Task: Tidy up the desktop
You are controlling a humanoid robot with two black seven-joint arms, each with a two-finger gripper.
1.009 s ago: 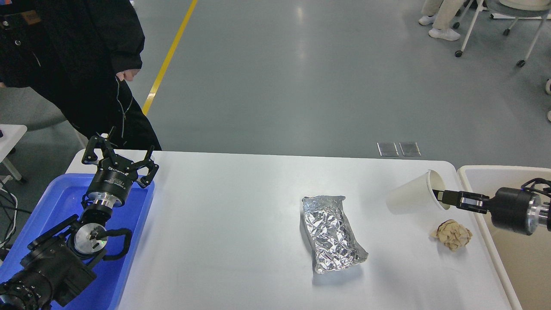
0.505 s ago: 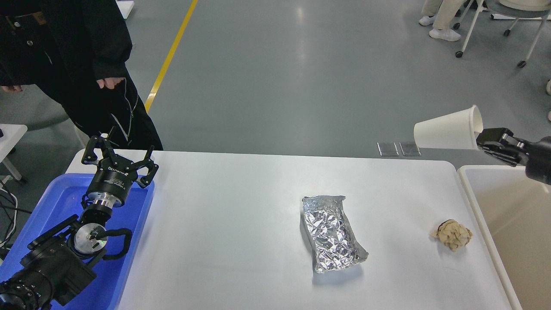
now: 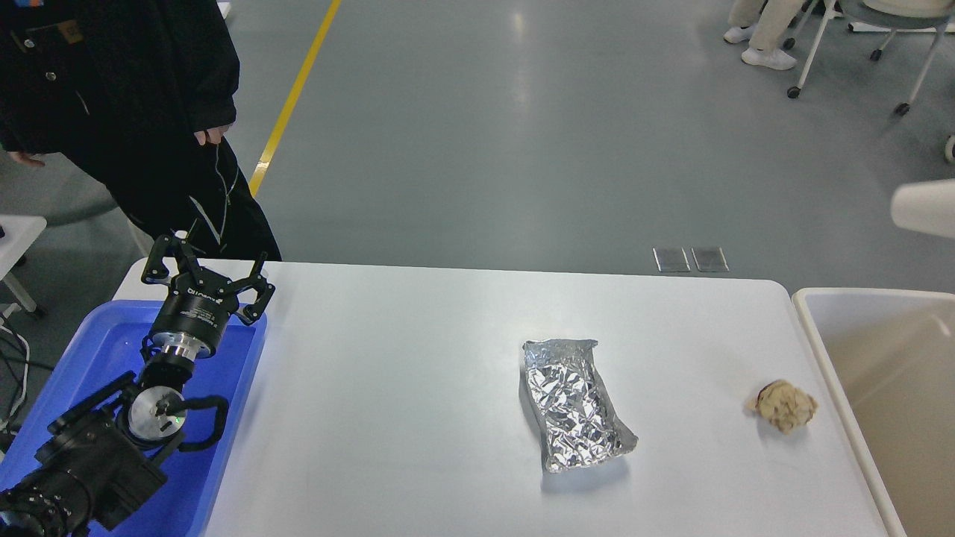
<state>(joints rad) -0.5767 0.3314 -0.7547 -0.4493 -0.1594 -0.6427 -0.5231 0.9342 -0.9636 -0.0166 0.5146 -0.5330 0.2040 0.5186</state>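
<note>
The white desktop (image 3: 403, 388) holds a crumpled silver foil packet (image 3: 574, 403) right of centre and a crumpled beige paper ball (image 3: 783, 405) near its right edge. My left gripper (image 3: 205, 272) is open and empty, held above the far end of the blue tray (image 3: 97, 350) at the left. The base of a white paper cup (image 3: 921, 209) shows at the right edge, raised in the air above the beige bin (image 3: 888, 358). My right gripper is out of view past that edge.
A person in black clothes (image 3: 127, 112) stands beyond the desktop's far left corner. Chairs and a seated person's feet (image 3: 761, 48) are at the far right. Grey floor with a yellow line lies behind.
The white cup was lifted off the desktop's right side by my right gripper and carried up and right, almost out of view. My left arm has not moved.
</note>
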